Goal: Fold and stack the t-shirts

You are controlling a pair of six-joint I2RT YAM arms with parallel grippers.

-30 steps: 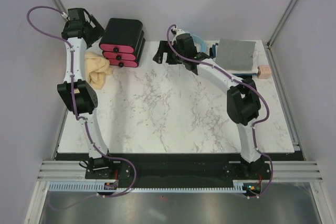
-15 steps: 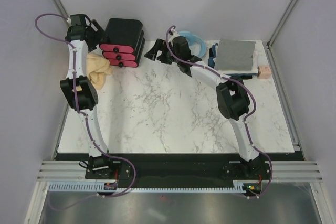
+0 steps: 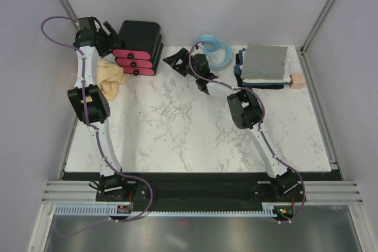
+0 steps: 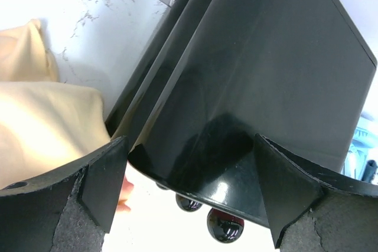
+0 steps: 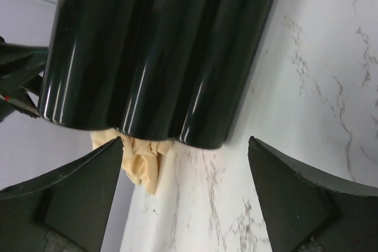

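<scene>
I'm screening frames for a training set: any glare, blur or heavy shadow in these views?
Top external: even, soft light, sharp, only faint shadows on the marble table. Left wrist: broad dull sheen on the black box, edges crisp. Right wrist: bright vertical glare streaks on that box, the fingers dark and underlit.

A cream t-shirt (image 3: 110, 78) is seen crumpled at the tabletop's (image 3: 195, 134) far left. At far right, a grey t-shirt (image 3: 264, 62) is stacked folded on a white t-shirt (image 3: 263, 81) and a navy t-shirt (image 3: 238, 69).
</scene>
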